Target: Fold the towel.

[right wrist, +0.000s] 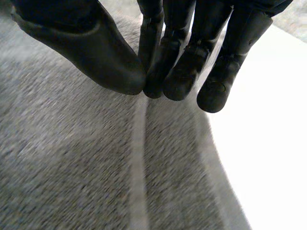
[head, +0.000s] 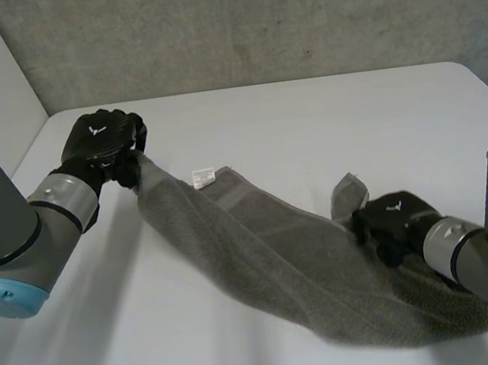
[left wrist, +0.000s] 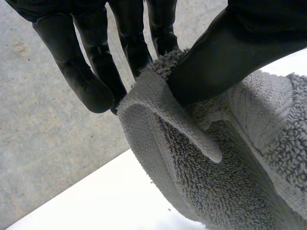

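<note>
A grey towel [head: 272, 268] stretches across the white table [head: 308, 121] between my two hands. My left hand [head: 101, 142] is raised at the back left and holds one corner. In the left wrist view its thumb [left wrist: 230, 52] pinches the towel's folded edge [left wrist: 158, 96] against the fingers [left wrist: 91, 72]. My right hand [head: 395, 217] sits low on the towel at the front right, beside a corner flap [head: 348, 192] that stands up. In the right wrist view its thumb [right wrist: 110, 52] and fingers [right wrist: 187, 67] meet at the tips on the towel [right wrist: 72, 167], beside a woven band.
A small white label [head: 202, 178] sticks out from the towel's far edge. A grey wall runs behind the table. Bare tabletop [right wrist: 268, 158] lies beside my right hand's fingers, and more of it [left wrist: 110, 201] shows under the hanging corner.
</note>
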Controlling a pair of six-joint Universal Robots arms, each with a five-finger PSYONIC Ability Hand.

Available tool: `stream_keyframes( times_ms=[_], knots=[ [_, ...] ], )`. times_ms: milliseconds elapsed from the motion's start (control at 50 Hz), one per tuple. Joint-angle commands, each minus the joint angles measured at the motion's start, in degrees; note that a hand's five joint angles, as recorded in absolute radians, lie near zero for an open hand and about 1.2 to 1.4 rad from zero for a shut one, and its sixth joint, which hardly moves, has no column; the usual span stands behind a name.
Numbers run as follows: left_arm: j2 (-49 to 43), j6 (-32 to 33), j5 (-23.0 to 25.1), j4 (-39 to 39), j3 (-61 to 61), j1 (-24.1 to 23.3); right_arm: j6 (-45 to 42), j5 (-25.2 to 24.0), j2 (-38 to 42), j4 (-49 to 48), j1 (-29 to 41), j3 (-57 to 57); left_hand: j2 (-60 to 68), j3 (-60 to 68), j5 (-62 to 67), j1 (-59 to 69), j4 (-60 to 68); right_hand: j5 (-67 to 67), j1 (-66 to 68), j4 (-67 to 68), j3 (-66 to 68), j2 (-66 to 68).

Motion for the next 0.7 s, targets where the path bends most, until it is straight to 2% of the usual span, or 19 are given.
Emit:
stream_keyframes(
  times_ms=[20, 200, 220, 240, 260, 280, 320, 400, 700],
  knots=[
    [0.69, -0.11, 0.00, 0.00, 0.17, -1.10, 0.83, 0.38, -1.87, 0.29, 0.03, -5.00, -12.62, -11.74, -21.70, -3.62, -10.49, 2.20, 22.48, 3.40, 3.44, 4.12],
    [0.87, -0.29, -0.08, 0.00, 0.08, -1.45, 1.01, 0.03, -1.43, 3.11, 3.28, -9.40, -12.62, -11.74, -21.70, -3.62, -10.49, 2.20, 22.48, 3.40, 3.44, 4.12],
    [0.87, -0.29, -0.08, 0.00, -0.01, -1.45, 1.01, -0.23, -1.26, 2.93, 3.63, -8.79, -12.62, -11.74, -21.70, -3.62, -10.49, -9.89, 10.39, -8.70, -8.66, -7.97],
    [0.78, -0.29, -0.08, 0.00, -0.01, -1.45, 1.09, -0.23, -1.17, 2.58, 3.72, -8.26, -12.62, -11.74, -21.70, -3.62, -10.49, -27.50, -7.22, -26.30, -26.27, -25.58],
    [0.78, -0.29, -0.08, 0.00, -0.01, -1.45, 1.09, -0.23, -1.17, 2.58, 3.72, -8.26, -12.62, -11.74, -21.70, -3.62, -10.49, -27.68, -7.40, -26.48, -26.44, -25.76],
    [0.78, -0.29, -0.08, 0.00, 0.08, -1.45, 1.27, -0.32, -1.17, 1.71, 3.72, -7.73, -12.62, -11.74, -21.70, -3.62, -10.49, -44.17, -23.88, -42.97, -42.93, -42.24],
    [0.69, -0.29, -0.08, 0.00, 0.17, -1.54, 1.62, -0.23, -1.08, 0.39, 3.81, -7.29, -12.62, -11.74, -21.70, -3.62, -10.49, -49.83, -29.55, -48.63, -48.59, -47.91],
    [0.60, -0.29, 0.00, 0.00, 0.08, -1.54, 1.80, 0.03, 1.28, -3.04, 3.98, -7.20, -12.62, -11.74, -21.70, -3.62, -10.49, -51.22, -30.94, -50.03, -49.99, -49.30],
    [0.17, -0.11, 0.00, 0.00, -0.01, -1.80, 0.31, 0.47, 8.76, -4.80, 3.19, -12.56, -12.62, -11.74, -21.70, -3.62, -10.49, -49.21, -28.93, -48.01, -47.98, -47.29]
  ],
)
